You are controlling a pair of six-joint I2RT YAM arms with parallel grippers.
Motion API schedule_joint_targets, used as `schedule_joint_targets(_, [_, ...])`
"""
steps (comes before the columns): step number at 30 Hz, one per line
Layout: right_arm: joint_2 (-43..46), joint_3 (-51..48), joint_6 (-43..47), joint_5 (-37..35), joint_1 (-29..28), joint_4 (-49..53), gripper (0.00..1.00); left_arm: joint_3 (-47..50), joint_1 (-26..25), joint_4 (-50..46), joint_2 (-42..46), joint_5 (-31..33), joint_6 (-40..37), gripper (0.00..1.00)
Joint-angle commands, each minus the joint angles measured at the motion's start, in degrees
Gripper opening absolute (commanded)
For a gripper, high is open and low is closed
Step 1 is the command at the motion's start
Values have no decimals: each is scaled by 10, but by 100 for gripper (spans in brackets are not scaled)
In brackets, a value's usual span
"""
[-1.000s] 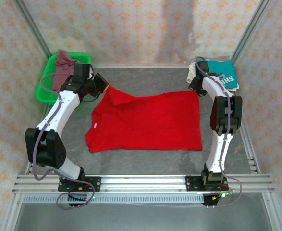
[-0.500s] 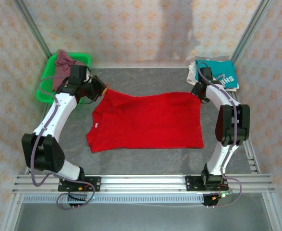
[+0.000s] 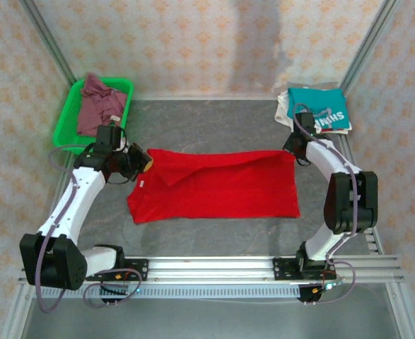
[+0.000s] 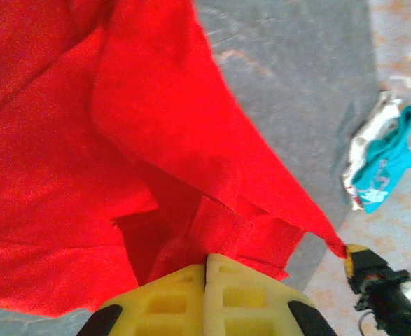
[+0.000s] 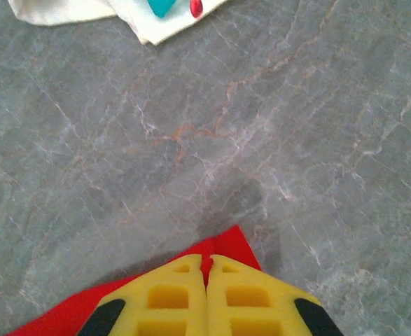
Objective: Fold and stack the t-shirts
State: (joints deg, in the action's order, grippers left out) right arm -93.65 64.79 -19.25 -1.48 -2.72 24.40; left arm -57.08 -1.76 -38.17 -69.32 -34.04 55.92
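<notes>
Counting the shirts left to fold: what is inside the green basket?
A crumpled mauve shirt lies in the basket; anything beneath it is covered by the cloth and cannot be seen.

The red t-shirt (image 3: 221, 187) is soft matt cloth, creased along its fold. The worktop (image 3: 214, 123) is smooth grey stone-look (veined like marble), dull rather than glossy. The left pincer (image 4: 206, 260) and right pincer (image 5: 207, 262) are matt yellow moulded plastic. The basket (image 3: 63, 119) is green plastic mesh.

Top view high behind, looking down, 2 wrist views close, all sharing red t-shirt (image 3: 221, 187)
</notes>
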Motion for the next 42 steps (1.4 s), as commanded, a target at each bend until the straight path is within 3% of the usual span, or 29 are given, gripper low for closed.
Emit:
schedule_joint_targets(1, [52,-29,-2,-41,-10,-8,0,21,-1,5,20,12,1,0])
schedule_joint_targets(10, [84,-81,-12,-41,-15,6,0,37,0,3,21,7,-6,0])
schedule_joint_targets(26, [108,-107,-12,-60,-22,45,0,-1,10,-81,49,17,-27,0])
schedule_joint_targets(33, [102,-149,-22,-49,-24,39,0,70,10,-61,72,18,-12,0])
schedule_joint_targets(35, [97,-163,-29,-48,-24,36,9,90,10,-64,75,32,-22,0])
schedule_joint_targets(37, [89,-171,-37,-56,-24,40,12,122,11,-43,76,29,-16,0])
schedule_joint_targets(42, [80,-156,-39,-65,-24,64,41,175,11,7,63,13,-3,0])
